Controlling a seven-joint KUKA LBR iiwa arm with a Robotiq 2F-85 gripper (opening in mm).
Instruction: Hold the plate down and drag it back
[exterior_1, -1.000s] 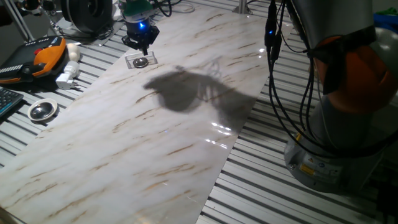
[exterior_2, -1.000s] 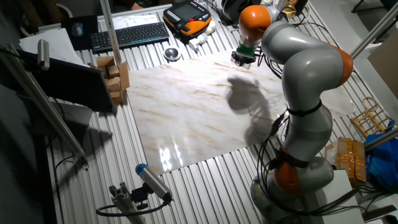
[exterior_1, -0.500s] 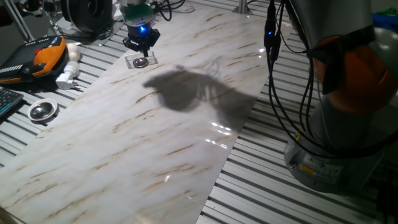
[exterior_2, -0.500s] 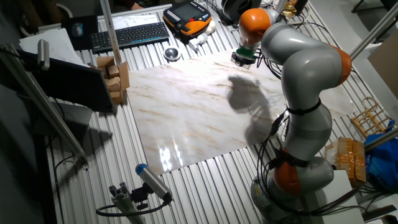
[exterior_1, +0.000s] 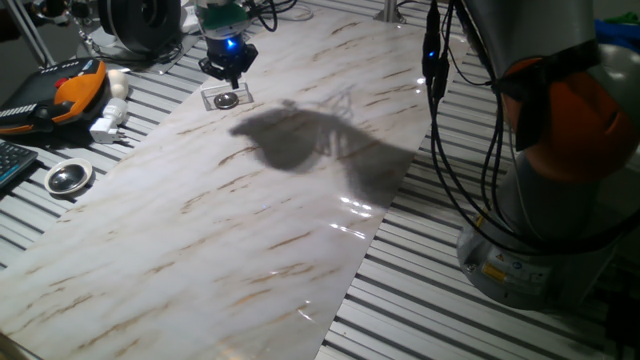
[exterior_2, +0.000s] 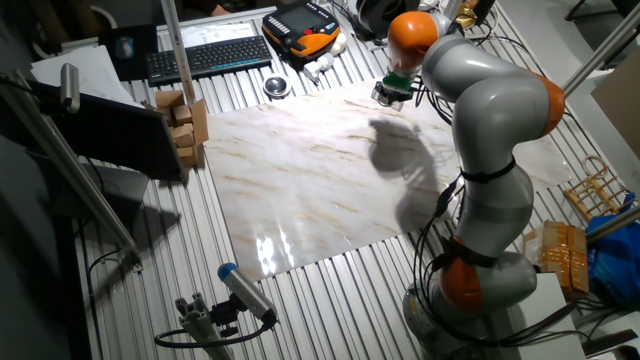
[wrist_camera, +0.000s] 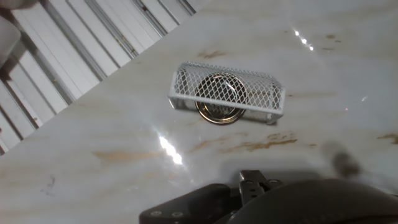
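The plate (exterior_1: 227, 99) is a small shiny metal disc on the marble board's far left corner, lying under a small rectangular mesh piece (wrist_camera: 261, 99). In the hand view the plate (wrist_camera: 217, 116) shows through and below the mesh, at centre. My gripper (exterior_1: 230, 72) hangs just above and behind the plate, apart from it, with its fingers drawn together into one tip and nothing held. In the other fixed view my gripper (exterior_2: 388, 97) hides the plate.
A larger round metal dish (exterior_1: 68, 177) sits on the slatted table left of the board, also in the other fixed view (exterior_2: 277, 87). An orange pendant (exterior_1: 60, 90) and a white plug (exterior_1: 108, 122) lie nearby. The robot base (exterior_1: 540, 230) stands at the right.
My gripper has shifted slightly down and sideways over the plate, and its shadow moved with it. The plate and mesh piece have not moved.
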